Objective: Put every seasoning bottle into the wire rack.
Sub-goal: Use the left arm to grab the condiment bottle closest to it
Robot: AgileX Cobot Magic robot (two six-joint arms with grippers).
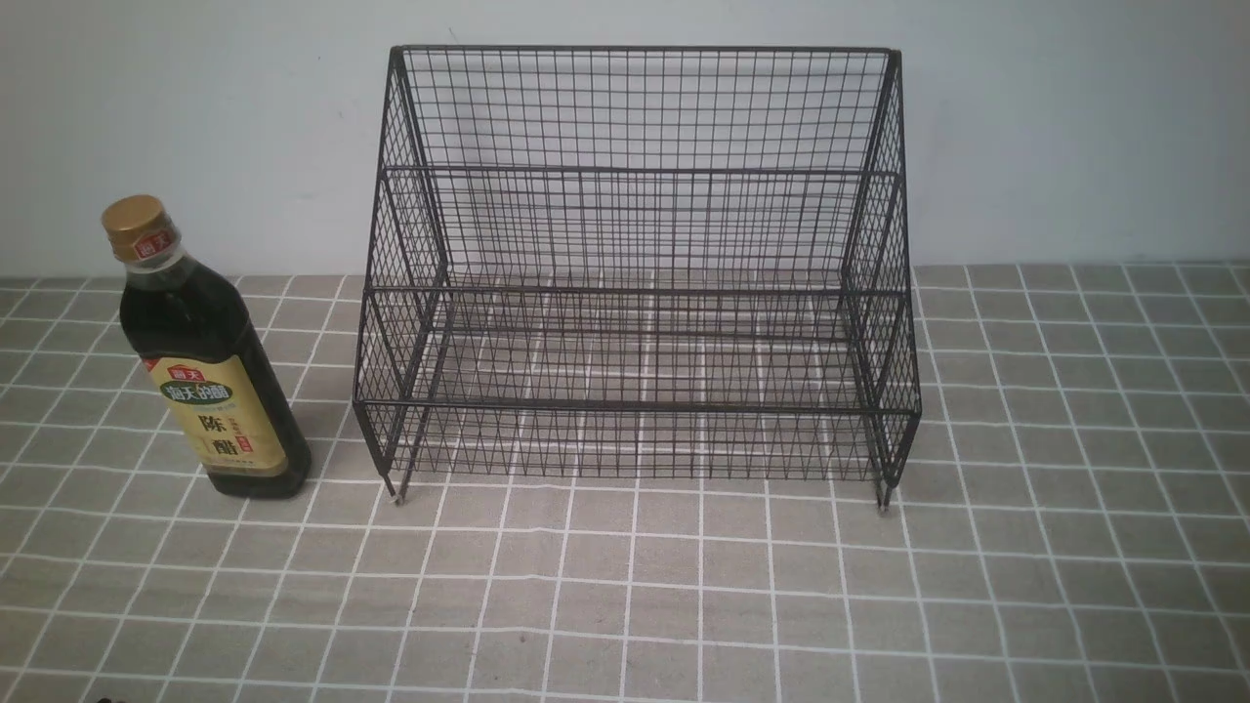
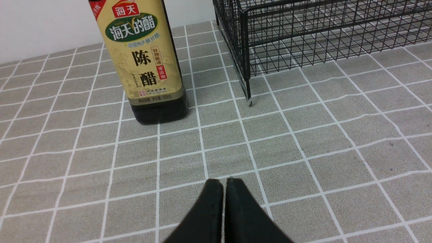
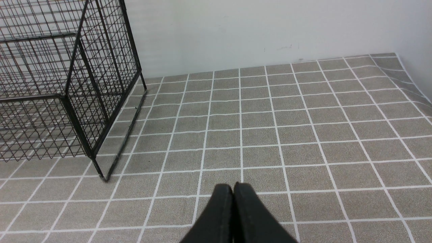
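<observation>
Noted bottle (image 1: 208,361) upright on checked cloth (image 1: 684,605), outside rack (image 1: 635,293), just beside its left end, not touching. Found left gripper (image 2: 224,184) pressed together over cloth, facing bottle, short of it. Found right gripper (image 3: 233,189) likewise pressed together, over cloth off rack's right end.

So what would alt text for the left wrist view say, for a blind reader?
A dark seasoning bottle stands upright on a checked tablecloth, apart from the black wire rack. The left tool, shut, is in the foreground.
</observation>
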